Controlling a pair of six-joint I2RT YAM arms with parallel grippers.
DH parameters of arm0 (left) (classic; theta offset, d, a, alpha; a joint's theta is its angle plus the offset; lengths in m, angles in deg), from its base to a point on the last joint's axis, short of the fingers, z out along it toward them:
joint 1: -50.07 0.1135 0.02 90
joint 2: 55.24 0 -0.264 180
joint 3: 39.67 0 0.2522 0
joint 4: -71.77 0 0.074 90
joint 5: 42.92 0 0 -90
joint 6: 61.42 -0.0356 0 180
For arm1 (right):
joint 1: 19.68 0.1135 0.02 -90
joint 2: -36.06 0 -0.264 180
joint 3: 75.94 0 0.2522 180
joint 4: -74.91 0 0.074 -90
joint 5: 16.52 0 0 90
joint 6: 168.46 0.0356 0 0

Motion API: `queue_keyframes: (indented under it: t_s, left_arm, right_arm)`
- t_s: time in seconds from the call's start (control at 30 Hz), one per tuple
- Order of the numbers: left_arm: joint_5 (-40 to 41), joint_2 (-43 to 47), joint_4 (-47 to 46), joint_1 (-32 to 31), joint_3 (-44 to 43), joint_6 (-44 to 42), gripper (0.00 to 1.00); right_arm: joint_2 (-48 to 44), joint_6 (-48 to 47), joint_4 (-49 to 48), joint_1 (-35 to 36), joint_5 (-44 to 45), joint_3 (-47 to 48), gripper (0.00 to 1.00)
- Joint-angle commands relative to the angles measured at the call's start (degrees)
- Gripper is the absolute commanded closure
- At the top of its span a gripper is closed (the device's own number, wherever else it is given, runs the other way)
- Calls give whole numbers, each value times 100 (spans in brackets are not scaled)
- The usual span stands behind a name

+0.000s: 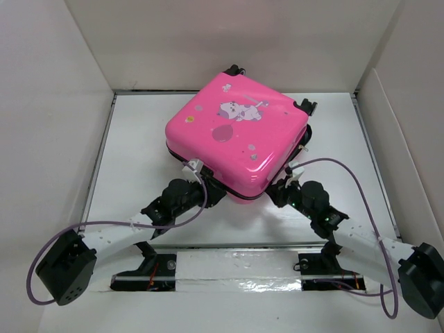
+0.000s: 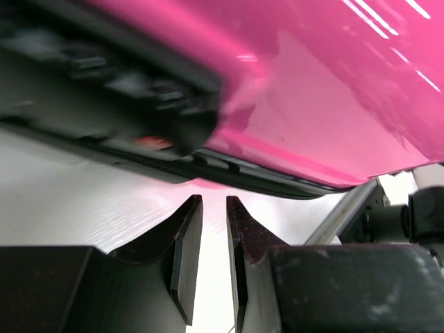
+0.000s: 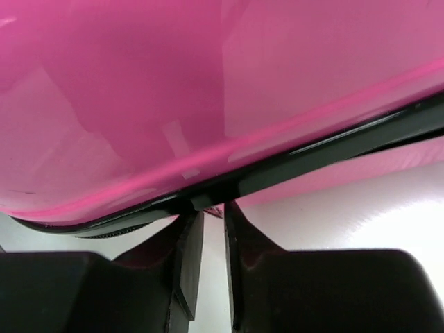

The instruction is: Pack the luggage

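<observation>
Sitting closed on the white table (image 1: 139, 201), turned cornerwise, the luggage (image 1: 236, 135) shows its pink lid w/ white cartoon print up, near corner pointing between both arms. Left gripper (image 2: 214, 208) is just below the black seam at the near-left edge, fingers (image 2: 187, 243) nearly together w/ only a thin gap, holding nothing. Right gripper (image 3: 207, 215) has its tips at the black seam on the near-right edge, also nearly together; can't tell if it's pinching anything.

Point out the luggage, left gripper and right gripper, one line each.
luggage (image 1: 232, 132): top external view, middle of the pink printed lid.
left gripper (image 2: 214, 208): left wrist view, narrow gap between its fingertips, under the shell edge.
right gripper (image 3: 211, 215): right wrist view, between fingertips, at the black zipper seam.
</observation>
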Motion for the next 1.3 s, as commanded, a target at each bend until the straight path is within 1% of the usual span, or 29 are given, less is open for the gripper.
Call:
queue_keyframes:
  t_s: [0.0, 0.03, 0.07, 0.13, 0.23, 0.27, 0.33, 0.37, 0.4, 0.47, 0.5, 0.57, 0.6, 0.63, 0.7, 0.73, 0.8, 0.83, 0.9, 0.93, 0.97, 1.0, 1.03, 1.1, 1.13, 1.17, 1.2, 1.23, 1.27]
  left_arm:
    - [-170, -241, -464, -199, -394, -219, 82]
    - [-152, -311, -508, -252, -499, -245, 82]
    - [-117, -443, -552, -331, -543, -280, 82]
    - [-108, -575, -762, -332, -640, -272, 82]
    - [-100, -813, -1035, -384, -780, -193, 82]
    - [-82, -935, -1088, -384, -833, -167, 82]
    - [-55, -1041, -1237, -384, -1000, -167, 82]
    - [-3, -1155, -1273, -384, -1062, -167, 82]
    - [24, -1217, -1299, -384, -1106, -158, 82]
    - [85, -1375, -1396, -384, -1255, -158, 82]
    - [103, -1428, -1414, -384, -1291, -149, 82]
    - [94, -1577, -1484, -384, -1405, -131, 82]
    - [103, -1621, -1502, -384, -1440, -114, 82]
    - [103, -1657, -1545, -384, -1501, -96, 82]
    - [86, -1797, -1572, -437, -1572, -79, 82]
    - [85, -1841, -1572, -550, -1659, -79, 82]
    - [120, -1999, -1581, -691, -1756, -105, 82]
    - [173, -2052, -1520, -840, -1853, -114, 82]
    - [305, -2131, -1441, -903, -1932, -105, 82]
    - [340, -2105, -1432, -903, -1906, -88, 82]
    - [401, -2018, -1440, -955, -1863, -61, 81]
    - [480, -1939, -1414, -956, -1819, -52, 79]
    - [542, -1851, -1353, -956, -1766, -61, 72]
    - [892, -1501, -967, -956, -1643, -113, 62]
    - [1033, -1368, -592, -956, -1529, -166, 50]
    - [1304, -1175, -431, -956, -1441, -184, 45]
    - [1420, -773, -264, -808, -1345, -175, 42]
    - [1508, -569, -115, -711, -1213, -140, 40]
    - [1666, -115, 122, -605, -942, -18, 39]
  right_arm:
    - [23, -41, -884, 65, 79, 22, 82]
    - [6, -15, -928, 65, 53, -22, 86]
    - [-20, 12, -964, 126, 44, -31, 92]
    - [-204, 117, -929, 301, 131, -75, 99]
    - [-468, 223, -473, 565, 211, -58, 100]
    - [-521, 258, -63, 809, 411, -32, 100]
    - [-592, 398, 370, 1083, 641, 65, 100]
    - [-688, 460, 781, 1232, 746, 91, 100]
    - [-732, 547, 942, 1538, 843, 118, 100]
    - [-846, 820, 1153, 1821, 1028, 101, 100]
    - [-847, 916, 1172, 2110, 1054, 100, 100]
    - [-777, 1180, 1128, 2419, 1168, 135, 100]
    - [-637, 1251, 1128, 2594, 1256, 170, 100]
    - [-540, 1364, 1137, 2961, 1535, 301, 100]
    - [-277, 1436, 1111, 3262, 1844, 504, 100]
    - [81, 1462, 1049, 3368, 2089, 609, 100]
    - [513, 1593, 777, 3500, 2345, 952, 100]
    - [959, 1838, 681, 3501, 2642, 1083, 100]
    - [1392, 2129, 234, 3668, 2995, 1392, 100]
    - [1594, 2313, -4, 3720, 3458, 1427, 100]
    - [2014, 2402, -432, 3721, 3672, 1462, 100]
    - [2218, 2481, -645, 3721, 3874, 1524, 100]
    - [2386, 2534, -778, 3721, 4206, 1559, 100]
    - [2633, 2561, -1016, 3721, 4411, 1525, 100]
    - [2607, 2613, -999, 3721, 4508, 1481, 100]
    - [2538, 2657, -947, 3721, 4509, 1402, 100]
    - [2311, 2701, -938, 3721, 4500, 1306, 100]
    - [2178, 2736, -929, 3721, 4482, 1087, 100]
    - [2037, 2771, -790, 3721, 4474, 989, 100]
